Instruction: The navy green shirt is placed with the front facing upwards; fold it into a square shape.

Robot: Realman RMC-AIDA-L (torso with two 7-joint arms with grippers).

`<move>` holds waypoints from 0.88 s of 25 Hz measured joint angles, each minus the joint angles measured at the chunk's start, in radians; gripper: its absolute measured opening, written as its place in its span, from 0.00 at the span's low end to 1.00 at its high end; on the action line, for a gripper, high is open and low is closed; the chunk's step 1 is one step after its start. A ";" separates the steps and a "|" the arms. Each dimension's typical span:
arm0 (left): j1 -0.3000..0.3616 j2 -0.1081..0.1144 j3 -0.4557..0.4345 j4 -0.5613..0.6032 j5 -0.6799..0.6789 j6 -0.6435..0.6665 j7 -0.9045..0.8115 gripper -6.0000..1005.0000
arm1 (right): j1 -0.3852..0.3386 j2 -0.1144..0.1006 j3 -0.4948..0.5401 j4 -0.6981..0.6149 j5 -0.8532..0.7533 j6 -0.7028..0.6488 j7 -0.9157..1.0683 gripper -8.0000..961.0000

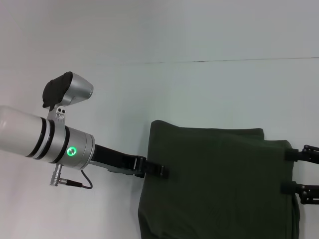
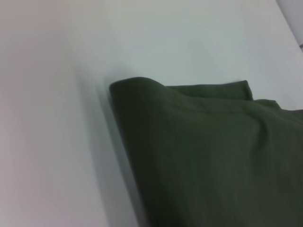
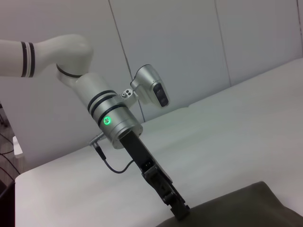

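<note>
Now folded shirt (image 1: 219, 184) between left hand (image 1: 152, 169), right hand (image 1: 299, 172)

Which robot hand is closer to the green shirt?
Neither; it looks like a tie. The left gripper is at the navy green shirt's left edge, and the right gripper sits at its right edge, fingers spread apart.

Left arm reached in low from the left, its pincer (image 1: 152, 169) pinched closed at the left edge of the navy green shirt (image 1: 219, 184). Right pincer (image 1: 299, 172) sat at the right edge, both black fingers (image 1: 294, 154) spread apart and hovering over the fabric.
</note>
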 joint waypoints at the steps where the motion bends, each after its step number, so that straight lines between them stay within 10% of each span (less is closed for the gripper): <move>1: 0.000 0.000 0.000 0.000 0.000 -0.003 0.000 0.84 | 0.002 0.001 -0.001 0.000 0.000 0.000 0.000 0.94; 22: -0.018 -0.018 0.007 -0.036 -0.021 -0.053 0.013 0.73 | 0.012 0.003 0.002 0.000 0.000 0.006 0.002 0.94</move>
